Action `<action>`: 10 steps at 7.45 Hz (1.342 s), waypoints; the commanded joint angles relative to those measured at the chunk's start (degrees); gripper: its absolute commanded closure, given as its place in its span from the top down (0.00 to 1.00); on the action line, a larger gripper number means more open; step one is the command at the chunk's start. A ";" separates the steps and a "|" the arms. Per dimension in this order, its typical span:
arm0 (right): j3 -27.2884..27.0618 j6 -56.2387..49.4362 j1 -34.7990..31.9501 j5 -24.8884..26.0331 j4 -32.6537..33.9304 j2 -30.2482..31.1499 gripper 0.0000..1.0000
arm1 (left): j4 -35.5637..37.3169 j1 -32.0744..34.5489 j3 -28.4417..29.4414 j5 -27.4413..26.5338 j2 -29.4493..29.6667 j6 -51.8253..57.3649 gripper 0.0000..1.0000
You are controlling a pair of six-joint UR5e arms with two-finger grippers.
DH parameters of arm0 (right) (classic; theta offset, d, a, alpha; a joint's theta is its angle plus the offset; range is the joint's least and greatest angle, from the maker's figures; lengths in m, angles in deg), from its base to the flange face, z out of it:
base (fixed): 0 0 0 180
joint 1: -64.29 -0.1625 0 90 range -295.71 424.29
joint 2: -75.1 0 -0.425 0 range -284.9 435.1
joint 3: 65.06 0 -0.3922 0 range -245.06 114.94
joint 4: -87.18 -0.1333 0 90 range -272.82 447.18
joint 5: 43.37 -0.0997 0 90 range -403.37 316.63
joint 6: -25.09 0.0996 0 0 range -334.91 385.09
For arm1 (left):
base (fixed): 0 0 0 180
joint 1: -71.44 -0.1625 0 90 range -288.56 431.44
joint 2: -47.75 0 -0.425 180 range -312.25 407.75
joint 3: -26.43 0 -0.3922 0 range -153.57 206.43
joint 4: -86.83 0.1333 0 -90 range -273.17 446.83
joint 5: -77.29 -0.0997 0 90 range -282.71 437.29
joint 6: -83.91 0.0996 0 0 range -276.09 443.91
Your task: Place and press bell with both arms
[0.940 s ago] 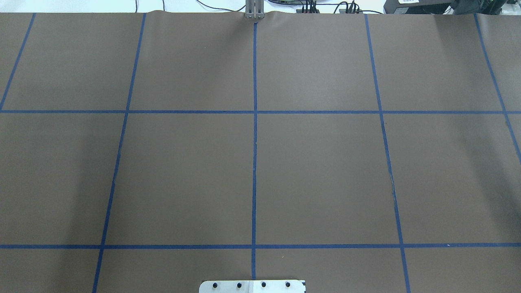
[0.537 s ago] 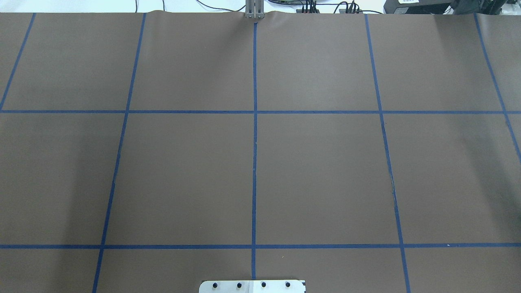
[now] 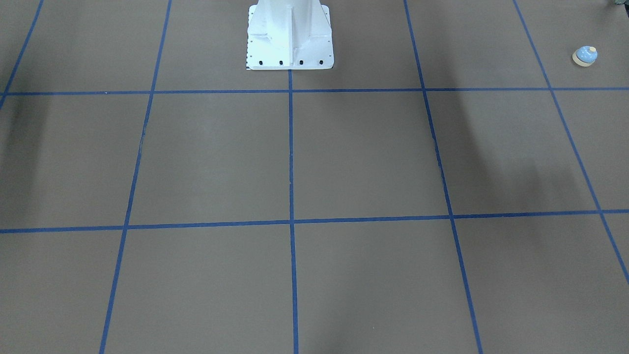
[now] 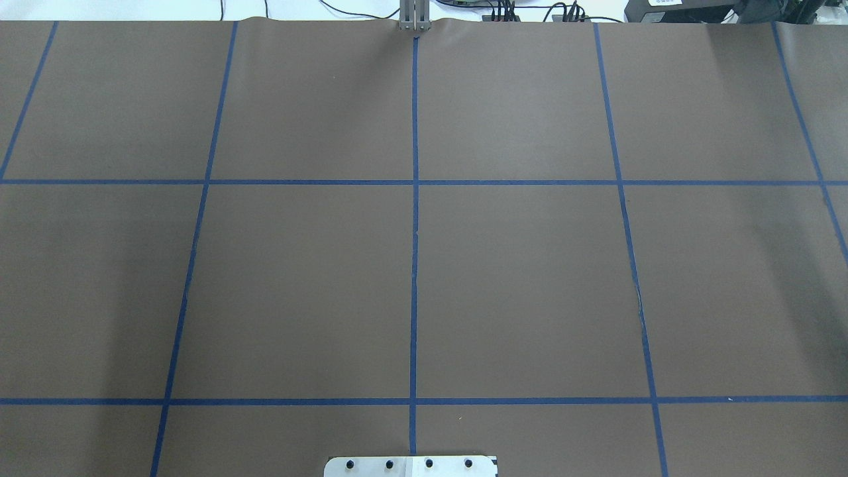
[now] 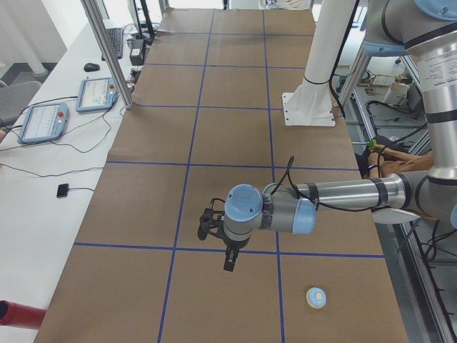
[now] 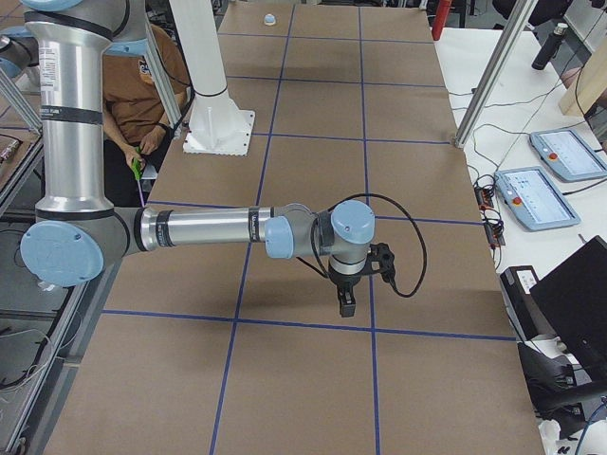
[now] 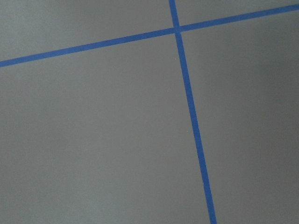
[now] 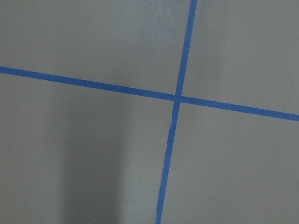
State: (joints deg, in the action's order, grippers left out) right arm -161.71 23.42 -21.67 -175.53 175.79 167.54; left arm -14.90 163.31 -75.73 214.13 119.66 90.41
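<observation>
The bell (image 3: 585, 55) stands upright on the brown mat near the table's end on my left side. It also shows in the exterior left view (image 5: 316, 297) and far off in the exterior right view (image 6: 269, 18). My left gripper (image 5: 230, 263) hangs fingers down above the mat, a short way from the bell toward the operators' side. My right gripper (image 6: 347, 305) hangs above the mat near the other end, far from the bell. Both show only in side views, so I cannot tell whether they are open or shut. The wrist views show only mat and blue tape lines.
The white bolted pedestal (image 3: 290, 39) stands at the robot's edge of the table (image 4: 411, 466). Blue tape divides the mat into squares. Metal posts (image 5: 107, 53) and tablets (image 5: 44, 121) stand on the operators' side. A seated person (image 6: 142, 95) is behind the robot.
</observation>
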 commanded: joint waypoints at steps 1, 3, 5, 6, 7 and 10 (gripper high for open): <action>0.49 0.08 0.09 -0.02 -0.63 -0.24 1.00 | 0.31 -0.29 1.51 0.27 -0.45 -0.96 1.00; 0.40 0.17 0.18 -3.33 -0.64 -0.16 1.00 | -0.82 -1.17 5.36 -0.69 -4.91 -1.49 1.00; 0.14 -0.26 0.18 -5.47 -2.03 0.02 1.00 | -3.89 -6.60 9.06 -1.84 -8.09 -1.23 1.00; 0.49 0.00 0.70 -5.91 -5.09 0.37 1.00 | -5.30 -9.14 9.86 -1.75 -9.23 -1.22 1.00; 0.49 0.00 1.14 -5.82 -5.56 0.89 1.00 | -5.57 -10.73 11.26 -1.75 -10.11 -0.88 1.00; 0.40 -0.35 2.89 -6.00 -5.65 1.34 1.00 | -5.58 -14.43 13.29 -1.23 -11.79 0.88 1.00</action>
State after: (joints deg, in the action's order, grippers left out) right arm -161.23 23.15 -19.68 -181.42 170.27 168.54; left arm -20.43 150.55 -63.29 212.75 108.45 90.99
